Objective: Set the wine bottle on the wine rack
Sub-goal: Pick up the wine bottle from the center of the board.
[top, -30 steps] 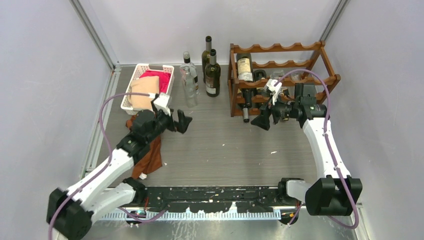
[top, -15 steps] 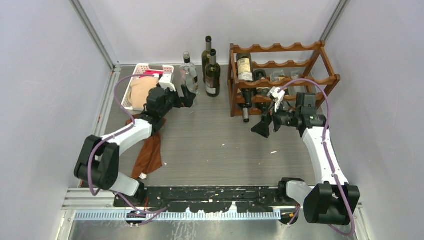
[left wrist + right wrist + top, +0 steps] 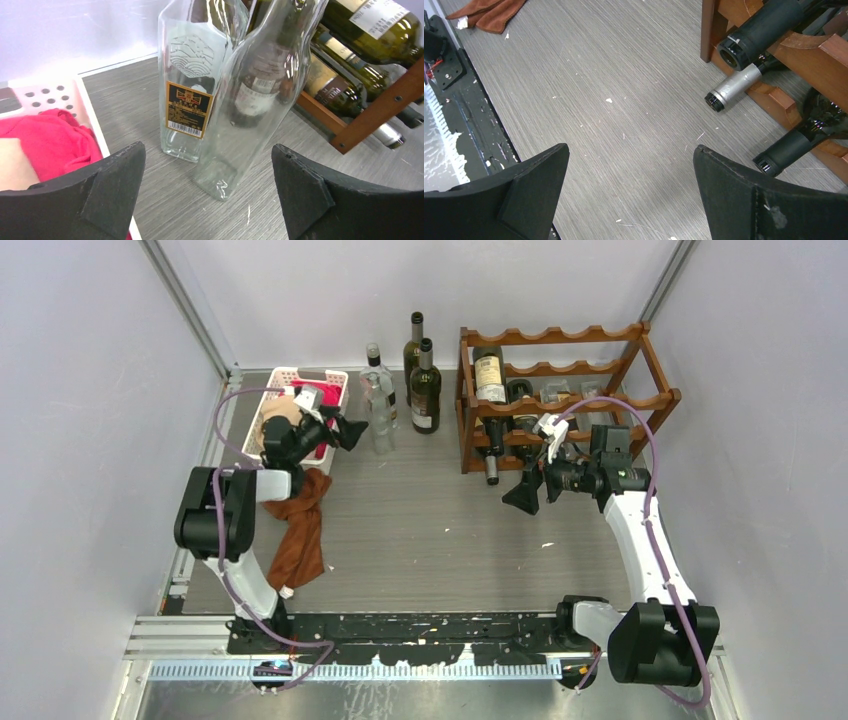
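Two empty grippers, both spread wide: the left gripper (image 3: 350, 431), beside the white basket (image 3: 283, 375), faces a square clear bottle (image 3: 192, 85) and a rounder clear bottle (image 3: 250, 100), tops cut off in its wrist view. Right of them a dark wine bottle (image 3: 425, 392) and a taller wine bottle (image 3: 414, 345) stand upright, necks up, just left of the wine rack (image 3: 560, 337), which runs left to right, stored bottles (image 3: 489, 375) lying necks toward the arms. The right gripper (image 3: 526, 490) hovers at its front, arm hiding some lower slots.

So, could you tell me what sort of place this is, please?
Most likely a robot test cell: bare white panels enclose the table, and the left arm and right arm are bolted to a rail.
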`<state>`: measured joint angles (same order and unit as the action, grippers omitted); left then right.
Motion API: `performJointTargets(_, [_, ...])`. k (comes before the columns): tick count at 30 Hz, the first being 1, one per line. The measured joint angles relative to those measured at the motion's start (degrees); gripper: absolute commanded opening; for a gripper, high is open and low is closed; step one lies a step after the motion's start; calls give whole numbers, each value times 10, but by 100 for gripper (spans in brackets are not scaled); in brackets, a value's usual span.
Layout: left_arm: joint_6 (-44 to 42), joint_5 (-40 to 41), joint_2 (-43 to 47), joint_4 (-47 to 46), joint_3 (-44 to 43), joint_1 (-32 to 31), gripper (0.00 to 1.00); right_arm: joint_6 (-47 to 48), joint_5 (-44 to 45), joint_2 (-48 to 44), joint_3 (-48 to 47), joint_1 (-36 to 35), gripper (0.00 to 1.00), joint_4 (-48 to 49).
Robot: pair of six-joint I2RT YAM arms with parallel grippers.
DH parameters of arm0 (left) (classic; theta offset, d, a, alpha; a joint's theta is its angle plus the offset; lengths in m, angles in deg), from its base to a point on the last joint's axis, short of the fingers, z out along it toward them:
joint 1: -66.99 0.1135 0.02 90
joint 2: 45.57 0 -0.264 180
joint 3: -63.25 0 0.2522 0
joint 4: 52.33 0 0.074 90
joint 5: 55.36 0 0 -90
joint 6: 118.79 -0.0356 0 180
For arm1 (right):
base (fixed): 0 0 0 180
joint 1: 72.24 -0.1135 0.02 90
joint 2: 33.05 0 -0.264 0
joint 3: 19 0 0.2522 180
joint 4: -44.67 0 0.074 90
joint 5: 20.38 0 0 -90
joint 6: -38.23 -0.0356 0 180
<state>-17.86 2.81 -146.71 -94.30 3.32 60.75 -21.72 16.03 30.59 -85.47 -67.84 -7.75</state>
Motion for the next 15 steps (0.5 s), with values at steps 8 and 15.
performJointTargets(8, [97, -170, -119, -146, -59, 30, 85, 3, 5, 5, 0, 0, 100, 0])
performJointTargets(15, [109, -233, -127, -167, -99, 30, 83, 7, 6, 8, 0, 0, 100, 0])
